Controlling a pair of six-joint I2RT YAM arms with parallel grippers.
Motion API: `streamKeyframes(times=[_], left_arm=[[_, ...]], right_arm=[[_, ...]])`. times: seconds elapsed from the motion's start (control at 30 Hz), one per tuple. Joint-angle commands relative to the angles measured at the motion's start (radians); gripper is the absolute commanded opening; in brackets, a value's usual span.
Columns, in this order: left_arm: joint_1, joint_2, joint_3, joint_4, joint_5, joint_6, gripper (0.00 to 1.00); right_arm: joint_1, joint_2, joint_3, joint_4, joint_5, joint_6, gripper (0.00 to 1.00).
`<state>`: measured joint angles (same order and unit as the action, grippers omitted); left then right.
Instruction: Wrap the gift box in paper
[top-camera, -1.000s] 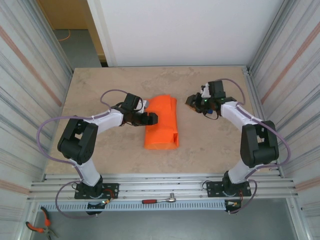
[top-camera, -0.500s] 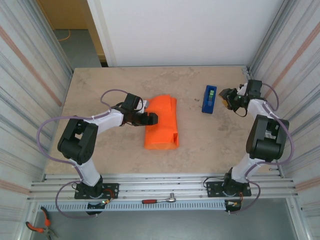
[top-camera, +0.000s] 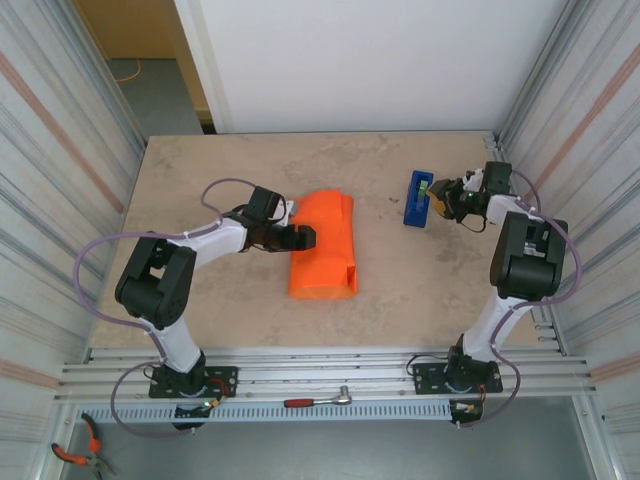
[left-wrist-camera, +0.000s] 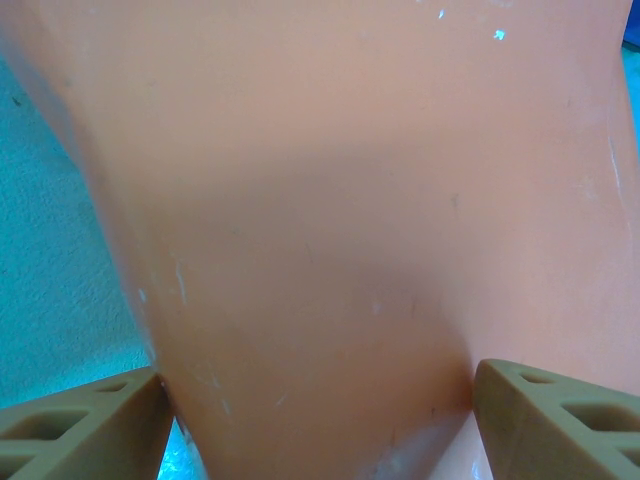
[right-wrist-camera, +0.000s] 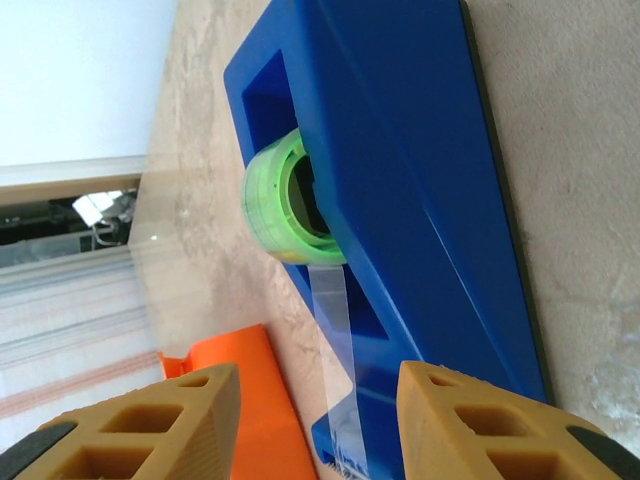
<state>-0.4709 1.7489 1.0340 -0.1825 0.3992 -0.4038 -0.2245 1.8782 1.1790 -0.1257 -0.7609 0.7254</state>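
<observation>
The orange paper (top-camera: 323, 245) lies folded into a long bundle mid-table; the gift box is hidden. My left gripper (top-camera: 299, 238) sits at the bundle's left edge. In the left wrist view the paper (left-wrist-camera: 330, 220) runs down between the fingers (left-wrist-camera: 90, 415) and meets both, so the jaws stand wide and shut on the bundle. My right gripper (top-camera: 441, 197) is just right of the blue tape dispenser (top-camera: 418, 198). It is open (right-wrist-camera: 318, 420), with a clear tape strip (right-wrist-camera: 335, 320) hanging from the green roll (right-wrist-camera: 280, 200) between the fingers, untouched.
The table (top-camera: 200, 180) is boxed in by corrugated walls left and right and a white wall behind. A ratchet (top-camera: 320, 400) lies on the front rail and pliers (top-camera: 75, 455) at the bottom left. The paper's corner (right-wrist-camera: 240, 400) shows beyond the dispenser (right-wrist-camera: 420, 150).
My right gripper left its place over the dispenser, swung right, then came back a little toward it. The dispenser now shows uncovered. The left arm and bundle have not moved.
</observation>
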Motion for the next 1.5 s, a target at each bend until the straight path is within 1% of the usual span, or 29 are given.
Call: streamKeyframes(times=[0.0, 0.23, 0.63, 0.87, 1.13, 1.2, 1.3, 1.4, 1.47], left_arm=[[-0.012, 0.043, -0.014, -0.071, -0.040, 0.031, 0.78], [-0.012, 0.041, -0.017, -0.069, -0.041, 0.031, 0.79], [-0.012, 0.044, -0.014, -0.071, -0.039, 0.033, 0.78], [-0.012, 0.047, -0.014, -0.072, -0.041, 0.033, 0.78], [-0.012, 0.046, -0.013, -0.074, -0.041, 0.033, 0.78], [-0.013, 0.047, -0.012, -0.072, -0.041, 0.034, 0.78], [-0.013, 0.046, -0.013, -0.072, -0.045, 0.034, 0.78], [-0.014, 0.046, -0.014, -0.072, -0.043, 0.033, 0.78], [-0.014, 0.046, -0.015, -0.073, -0.045, 0.034, 0.78]], right_arm=[[0.017, 0.038, 0.032, 0.019, -0.041, 0.010, 0.43], [0.028, 0.068, 0.033, 0.021, -0.054, 0.007, 0.38], [0.022, 0.079, 0.000, 0.037, -0.061, 0.011, 0.30], [0.010, 0.082, -0.025, 0.074, -0.081, 0.031, 0.22], [0.007, 0.071, -0.045, 0.093, -0.093, 0.040, 0.19], [0.008, 0.069, -0.051, 0.107, -0.099, 0.049, 0.17], [0.007, 0.066, -0.056, 0.115, -0.104, 0.056, 0.11], [0.007, 0.058, -0.060, 0.123, -0.113, 0.064, 0.01], [0.007, 0.046, -0.065, 0.131, -0.117, 0.076, 0.00]])
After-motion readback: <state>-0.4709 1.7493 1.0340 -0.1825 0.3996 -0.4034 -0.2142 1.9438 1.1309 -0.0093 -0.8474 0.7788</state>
